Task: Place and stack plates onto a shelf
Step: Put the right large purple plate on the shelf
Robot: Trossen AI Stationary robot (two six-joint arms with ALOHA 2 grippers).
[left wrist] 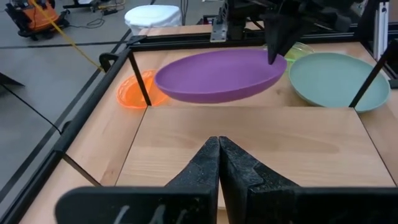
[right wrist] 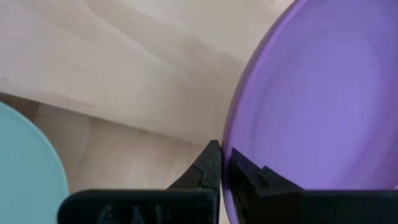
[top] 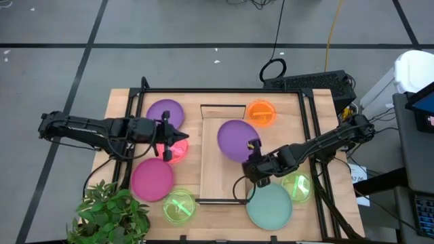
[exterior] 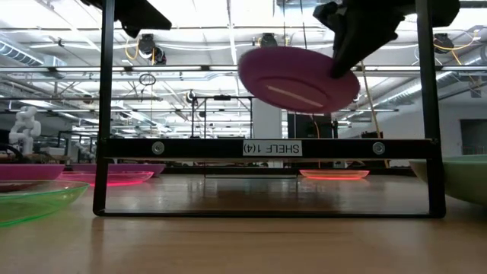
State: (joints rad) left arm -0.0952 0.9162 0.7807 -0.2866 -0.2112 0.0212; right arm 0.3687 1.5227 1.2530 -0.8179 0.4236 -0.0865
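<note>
A purple plate [top: 236,139] hangs in the air over the light-wood shelf [top: 211,177], gripped by my right gripper [top: 253,153], which is shut on it. In the low view this plate [exterior: 297,78] is tilted above the shelf frame. My left gripper [top: 167,138] is shut and hovers over the pink-red plate [top: 179,152], touching nothing. On the table lie a second purple plate [top: 165,111], a magenta plate [top: 152,179], an orange plate [top: 261,112], a pale teal plate [top: 269,206] and two neon green plates [top: 178,207] [top: 297,187]. My right gripper pinches the purple plate's rim [right wrist: 229,144] between its two fingers, on the side of the plate toward the table's near right corner. The fingers [left wrist: 276,38] come down at a slant from that side. The plate is lifted clear of the shelf and tilted.
A black frame [exterior: 266,148] labelled SHELF runs around the shelf, with upright posts [exterior: 105,106] at its corners. A green plant [top: 112,215] stands at the table's near left corner. Bare shelf board [left wrist: 249,134] lies under the held plate.
</note>
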